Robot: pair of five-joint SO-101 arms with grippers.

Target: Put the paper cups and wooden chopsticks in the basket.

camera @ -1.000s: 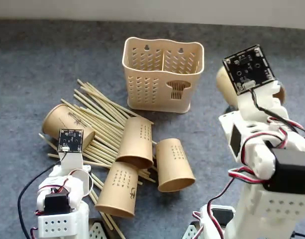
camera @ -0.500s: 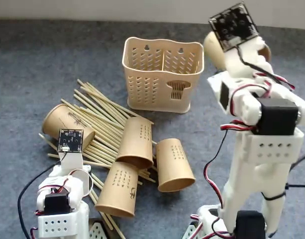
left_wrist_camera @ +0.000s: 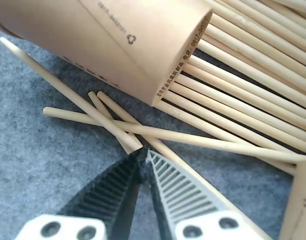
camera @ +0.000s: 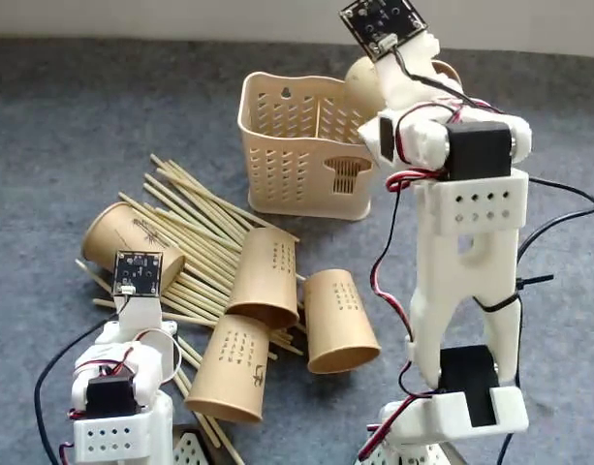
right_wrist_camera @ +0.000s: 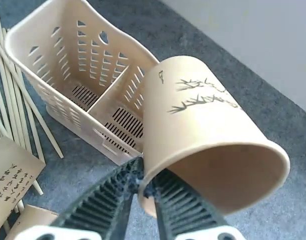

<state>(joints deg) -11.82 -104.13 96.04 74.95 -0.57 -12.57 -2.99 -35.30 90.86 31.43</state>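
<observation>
The right arm (camera: pixel 466 223) stands tall from its base at 5 o'clock on the bench (camera: pixel 64 116). Its upper links are stretched out toward 12 o'clock, and the wrist is tipped over the basket (camera: pixel 297 174). The right pincer (right_wrist_camera: pixel 143 180) is clamped on the rim of a paper cup (right_wrist_camera: pixel 202 130). One jaw is inside the mouth and the other is outside. The cup lies tilted on its side, with its closed bottom pointing toward the basket's right-hand compartment, and it hangs above that compartment's outer edge. The basket is upright at 12 o'clock, with a divider splitting it into two compartments.

The left arm (camera: pixel 122 387) is folded low at 7 o'clock, with its wrist pointing down at the bench. The left pincer (left_wrist_camera: pixel 143 157) has its jaws closed together with nothing between them, and the tips sit right at the end of a loose chopstick (left_wrist_camera: pixel 78 102).

The heap of wooden chopsticks (camera: pixel 195 228) fans out between 8 and 10 o'clock. Four more cups lie on their sides:
- One (camera: pixel 122 237) is at 9 o'clock, on the sticks.
- One (camera: pixel 265 276) is near the middle.
- One (camera: pixel 236 368) is at 6 o'clock.
- One (camera: pixel 337 320) is just beside it, toward 5 o'clock.
</observation>
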